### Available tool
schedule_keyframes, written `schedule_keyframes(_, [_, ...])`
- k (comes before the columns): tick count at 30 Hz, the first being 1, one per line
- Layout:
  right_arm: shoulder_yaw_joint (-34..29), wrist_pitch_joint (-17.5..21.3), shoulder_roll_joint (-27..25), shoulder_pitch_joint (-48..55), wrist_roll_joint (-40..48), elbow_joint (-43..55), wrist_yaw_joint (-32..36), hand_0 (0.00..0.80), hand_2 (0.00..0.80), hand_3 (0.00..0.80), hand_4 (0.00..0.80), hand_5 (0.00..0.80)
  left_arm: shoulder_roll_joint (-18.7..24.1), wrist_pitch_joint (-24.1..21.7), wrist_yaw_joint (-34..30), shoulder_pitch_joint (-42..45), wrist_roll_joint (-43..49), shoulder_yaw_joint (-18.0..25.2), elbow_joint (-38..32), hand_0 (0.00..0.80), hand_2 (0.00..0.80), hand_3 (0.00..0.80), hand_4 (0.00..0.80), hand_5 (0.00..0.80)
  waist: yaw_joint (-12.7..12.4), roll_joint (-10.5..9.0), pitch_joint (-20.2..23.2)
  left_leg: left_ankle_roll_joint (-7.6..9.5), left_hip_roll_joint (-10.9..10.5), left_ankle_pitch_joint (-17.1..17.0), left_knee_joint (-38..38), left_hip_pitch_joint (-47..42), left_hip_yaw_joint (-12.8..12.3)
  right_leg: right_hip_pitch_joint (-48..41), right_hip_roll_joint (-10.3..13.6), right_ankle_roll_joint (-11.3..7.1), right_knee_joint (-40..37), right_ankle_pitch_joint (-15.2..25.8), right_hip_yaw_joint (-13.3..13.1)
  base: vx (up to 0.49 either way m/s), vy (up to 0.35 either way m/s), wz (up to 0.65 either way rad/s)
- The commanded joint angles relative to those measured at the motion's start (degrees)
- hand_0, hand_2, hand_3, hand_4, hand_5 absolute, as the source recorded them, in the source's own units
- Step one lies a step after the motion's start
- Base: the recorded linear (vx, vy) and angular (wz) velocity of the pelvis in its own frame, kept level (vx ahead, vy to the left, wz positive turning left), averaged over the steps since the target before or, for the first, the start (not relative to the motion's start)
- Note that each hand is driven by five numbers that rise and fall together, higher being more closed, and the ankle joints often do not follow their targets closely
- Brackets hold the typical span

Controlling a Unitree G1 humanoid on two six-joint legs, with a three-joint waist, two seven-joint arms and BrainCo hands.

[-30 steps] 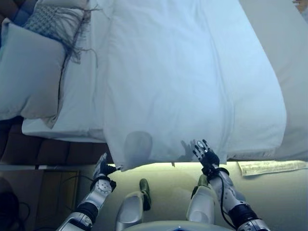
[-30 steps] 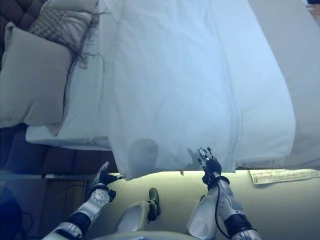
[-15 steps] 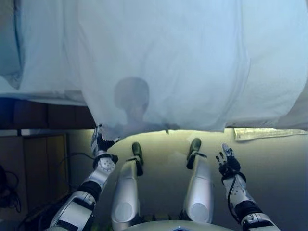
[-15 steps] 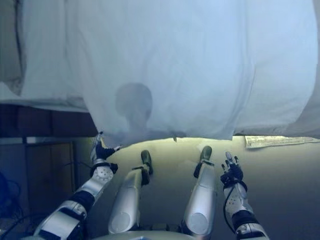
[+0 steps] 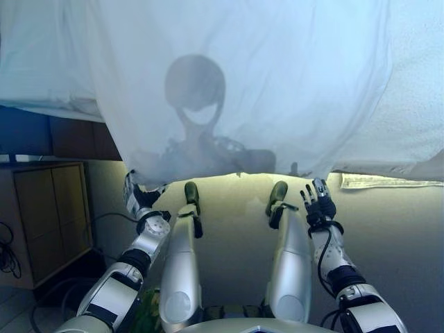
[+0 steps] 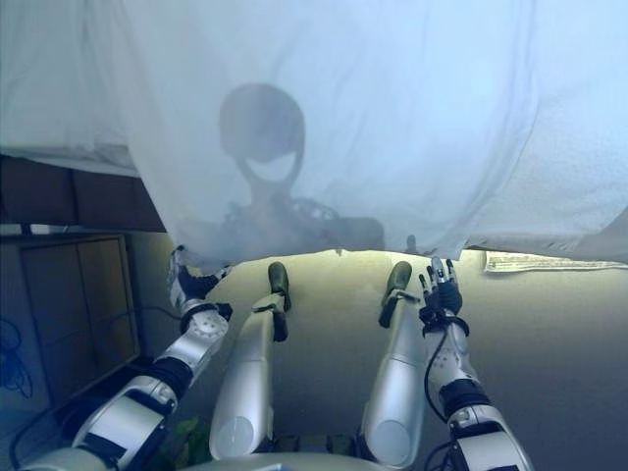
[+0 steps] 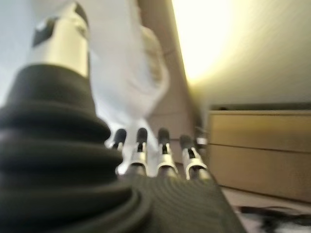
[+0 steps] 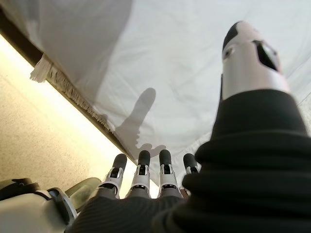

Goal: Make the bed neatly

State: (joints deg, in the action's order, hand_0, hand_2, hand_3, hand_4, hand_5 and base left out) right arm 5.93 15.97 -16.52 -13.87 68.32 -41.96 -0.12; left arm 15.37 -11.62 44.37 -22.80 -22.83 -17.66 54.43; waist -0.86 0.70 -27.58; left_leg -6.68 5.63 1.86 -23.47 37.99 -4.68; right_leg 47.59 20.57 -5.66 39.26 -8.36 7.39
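Left hand spread, empty, near the white duvet's lower corner at the bed's near edge; right hand spread, empty; light, floppy cloth, best gripped along that hem.

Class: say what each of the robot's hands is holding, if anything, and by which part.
The left hand holds nothing; it is open near the white sheet's lower corner at the hanging edge. The right hand holds nothing; its fingers are straight, clear of the sheet.

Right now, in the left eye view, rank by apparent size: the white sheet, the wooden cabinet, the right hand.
1. sheet
2. cabinet
3. right hand

The cabinet is cut by the frame edge, yet clearly looks bigger than the hand.
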Motion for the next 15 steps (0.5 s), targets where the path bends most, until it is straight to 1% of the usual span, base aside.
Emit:
schedule_keyframes(1, [-3.1,3.0,-0.8,1.9,1.1,0.5,1.2,0.000,0.000,0.000,0.000,0.000,-2.4,-3.6,-22.5,3.5,-21.4,7.5,3.4,0.000,0.000,0.000,0.000,0.000,-0.7,1.40,-1.5,1.33,-1.0,0.9,-5.9,4.8,2.3,-2.8,1.4,-6.55,-16.8,15.2,0.5,0.024,0.044,0.12])
schedule_keyframes(3, [-4.2,3.0,-0.5,1.7,0.8,0.0,1.7,0.000,0.000,0.000,0.000,0.000,-4.3,-0.6,-36.1,4.2,-33.7,9.6,4.4,0.000,0.000,0.000,0.000,0.000,-0.7,1.59,-1.4,1.31,-0.8,0.8,-6.1,5.3,2.4,-2.2,1.5,-6.61,-16.1,14.9,0.3,-0.007,-0.004,0.19])
schedule_keyframes(4, [-4.5,3.0,-0.4,1.6,0.8,-0.3,2.0,0.000,0.000,0.000,0.000,0.000,-4.6,-0.6,-37.9,4.2,-34.0,10.2,4.8,0.000,0.000,0.000,0.000,0.000,-0.8,1.53,-1.4,1.30,-0.7,0.8,-6.1,5.4,2.5,-2.2,1.6,-6.66,-16.1,14.9,0.4,-0.023,-0.048,0.16])
schedule_keyframes(5, [-5.3,3.0,-0.3,1.2,1.1,-1.3,3.3,0.000,0.000,0.000,0.000,0.000,-5.5,1.6,-44.0,4.2,-40.0,11.7,5.6,0.000,0.000,0.000,0.000,0.000,-0.9,1.30,-1.6,1.24,-0.4,0.8,-5.9,5.5,2.5,-2.2,1.5,-6.85,-16.2,14.9,0.6,-0.037,-0.084,0.13])
schedule_keyframes(6, [-6.0,3.2,0.0,0.8,1.3,-2.4,4.6,0.000,0.000,0.000,0.000,0.000,-6.0,4.2,-48.7,4.1,-45.2,12.8,6.2,0.000,0.000,0.000,0.000,0.000,-1.0,1.04,-1.8,1.22,-0.2,0.9,-5.8,5.6,2.5,-2.3,1.5,-6.96,-16.4,14.8,0.9,-0.050,-0.119,0.10])
schedule_keyframes(8, [-7.0,3.6,0.7,0.0,2.1,-4.5,6.7,0.000,0.000,0.000,0.000,0.000,-6.5,9.6,-56.3,3.7,-53.8,15.1,7.7,0.000,0.000,0.000,0.000,0.000,-1.3,0.50,-2.0,1.16,0.3,1.0,-5.6,5.9,2.7,-2.5,1.4,-7.11,-16.8,14.7,1.4,-0.037,-0.111,0.13])
schedule_keyframes(10, [-7.6,4.0,1.2,-0.8,3.0,-6.3,8.5,0.000,0.000,0.000,0.000,0.000,-6.6,13.8,-60.2,2.9,-59.3,16.4,8.6,0.000,0.000,0.000,0.000,0.000,-1.5,-0.06,-2.2,1.20,0.7,1.2,-5.7,6.2,2.7,-2.6,1.2,-7.06,-17.0,14.8,1.7,-0.012,-0.088,0.09])
schedule_keyframes(11, [-7.6,4.2,1.5,-1.2,3.4,-6.8,9.0,0.000,0.000,0.000,0.000,0.000,-6.6,15.3,-61.4,2.3,-60.8,16.8,8.8,0.000,0.000,0.000,0.000,0.000,-1.5,-0.39,-2.2,1.21,0.9,1.2,-5.7,6.5,2.7,-2.4,1.1,-7.03,-17.2,14.9,1.7,-0.008,-0.086,0.01])
schedule_keyframes(15, [-7.2,4.8,2.6,-2.4,4.4,-7.1,10.5,0.000,0.000,0.000,0.000,0.000,-7.0,16.8,-61.9,-0.4,-66.3,16.8,7.5,0.000,0.000,0.000,0.000,0.000,-1.2,-1.60,-2.1,1.41,1.4,1.4,-6.2,7.5,3.0,-1.7,0.6,-6.85,-17.5,15.5,1.6,0.000,-0.067,-0.02])
